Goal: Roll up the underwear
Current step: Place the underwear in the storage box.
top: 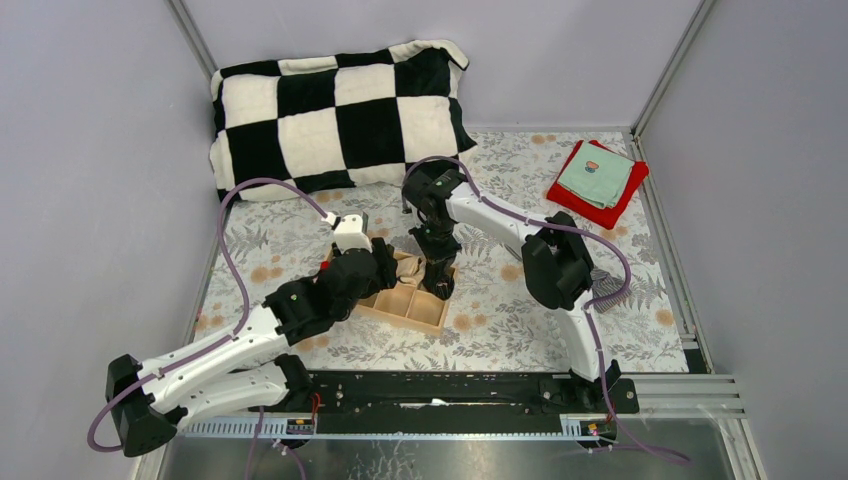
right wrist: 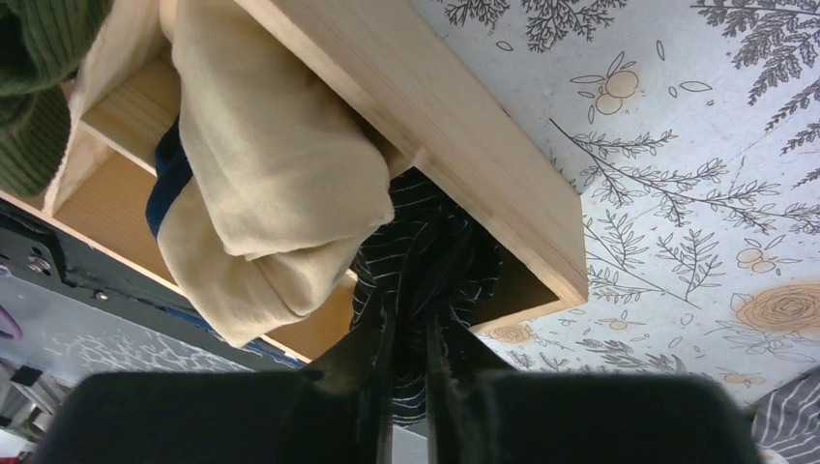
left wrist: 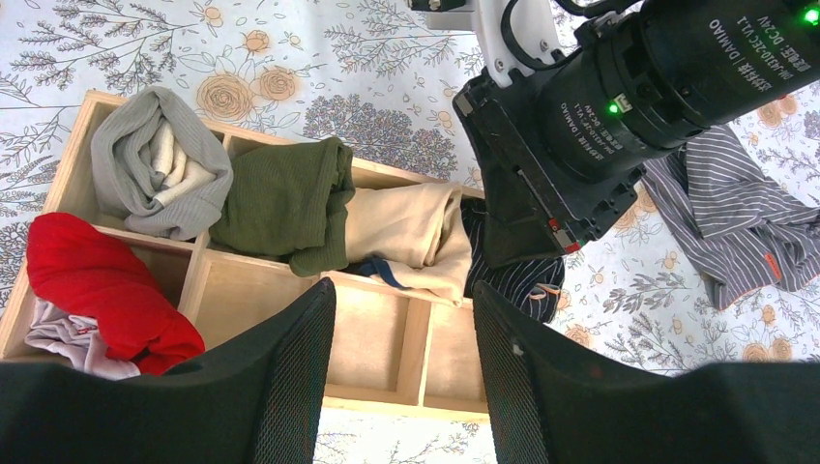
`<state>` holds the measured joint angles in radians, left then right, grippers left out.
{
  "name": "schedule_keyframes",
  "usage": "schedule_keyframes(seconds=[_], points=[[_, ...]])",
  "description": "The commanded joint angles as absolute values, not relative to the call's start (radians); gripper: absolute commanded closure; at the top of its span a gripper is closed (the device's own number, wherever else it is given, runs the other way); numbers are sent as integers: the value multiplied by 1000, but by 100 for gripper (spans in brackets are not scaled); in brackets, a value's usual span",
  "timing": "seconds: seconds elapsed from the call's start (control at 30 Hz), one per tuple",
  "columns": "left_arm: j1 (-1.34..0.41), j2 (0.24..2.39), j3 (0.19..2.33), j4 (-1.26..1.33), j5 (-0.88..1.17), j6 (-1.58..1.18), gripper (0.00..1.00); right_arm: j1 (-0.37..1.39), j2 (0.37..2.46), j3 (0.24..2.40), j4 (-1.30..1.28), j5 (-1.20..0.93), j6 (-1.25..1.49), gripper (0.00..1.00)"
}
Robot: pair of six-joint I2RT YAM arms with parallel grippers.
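The black pinstriped underwear (right wrist: 435, 261) is bunched at the end compartment of the wooden box (right wrist: 464, 126). My right gripper (right wrist: 408, 387) is shut on it, and the cloth is pinched between the fingers. In the left wrist view the same underwear (left wrist: 517, 290) shows under the right gripper (left wrist: 522, 242), at the box's right end. The grey striped underwear (left wrist: 735, 227) with an orange tag lies crumpled on the table to the right; it also shows in the top view (top: 603, 283). My left gripper (left wrist: 401, 377) is open and empty above the box's near compartments (left wrist: 367, 338).
The box (top: 400, 300) holds rolled cloths: grey (left wrist: 155, 164), green (left wrist: 285, 203), cream (left wrist: 411, 232) and red (left wrist: 97, 285). A checkered pillow (top: 335, 115) lies at the back. A teal cloth (top: 597, 175) on a red cloth (top: 570, 195) lies at the back right.
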<state>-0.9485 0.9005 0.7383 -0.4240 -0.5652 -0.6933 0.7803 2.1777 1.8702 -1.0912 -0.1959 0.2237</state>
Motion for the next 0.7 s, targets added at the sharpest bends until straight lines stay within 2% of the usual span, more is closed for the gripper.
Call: schedule_keyframes(seconds=[0.0, 0.13, 0.3, 0.67], points=[[-955, 893, 747, -419, -574, -690, 41, 782, 2178, 1850, -1057, -152, 238, 81], [-955, 889, 745, -423, -574, -695, 41, 779, 2171, 1890, -1066, -146, 241, 64], [-954, 892, 746, -423, -572, -698, 40, 779, 2163, 1929, -1092, -134, 236, 52], [-954, 908, 752, -420, -568, -702, 40, 775, 2102, 1980, -1129, -133, 227, 36]])
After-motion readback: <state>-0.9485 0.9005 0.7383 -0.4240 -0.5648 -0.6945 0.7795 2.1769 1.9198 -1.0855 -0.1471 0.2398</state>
